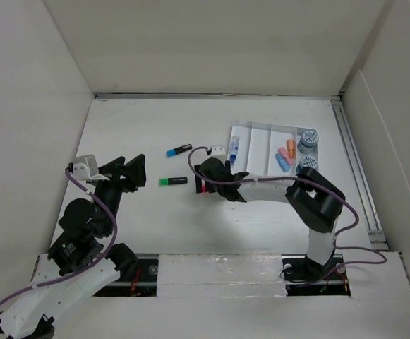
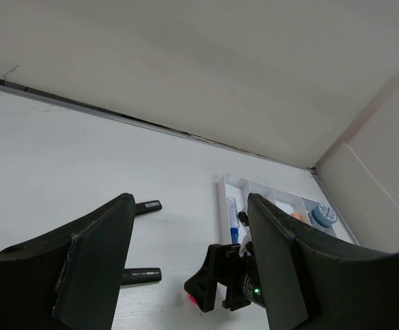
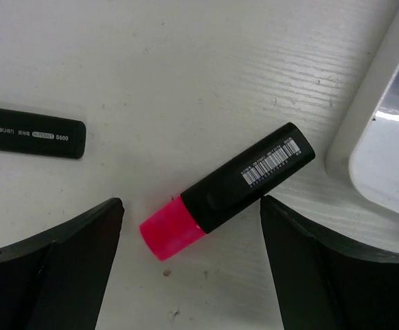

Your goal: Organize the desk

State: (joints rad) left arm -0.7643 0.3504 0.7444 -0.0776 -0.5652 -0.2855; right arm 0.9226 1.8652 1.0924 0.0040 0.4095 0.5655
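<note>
The desk (image 1: 148, 219) is a white tabletop walled by white panels. A pink-capped black highlighter (image 3: 233, 189) lies flat on it, slanted, between my right gripper's (image 3: 192, 254) open fingers, which touch nothing. From above only a pink sliver (image 1: 202, 188) shows beside the right gripper (image 1: 206, 180). A green-capped highlighter (image 1: 173, 181) and a blue-capped highlighter (image 1: 178, 150) lie on the desk left of it. My left gripper (image 1: 130, 171) is open and empty, raised left of the green one, and the left wrist view shows its spread fingers (image 2: 96, 261).
A white compartmented tray (image 1: 261, 145) stands right of the right gripper, with its corner in the right wrist view (image 3: 384, 137). It holds a blue pen (image 1: 234, 147), small orange and blue pieces (image 1: 287, 152) and two round blue-grey items (image 1: 308, 140). A metal rail (image 1: 353, 162) runs along the right side.
</note>
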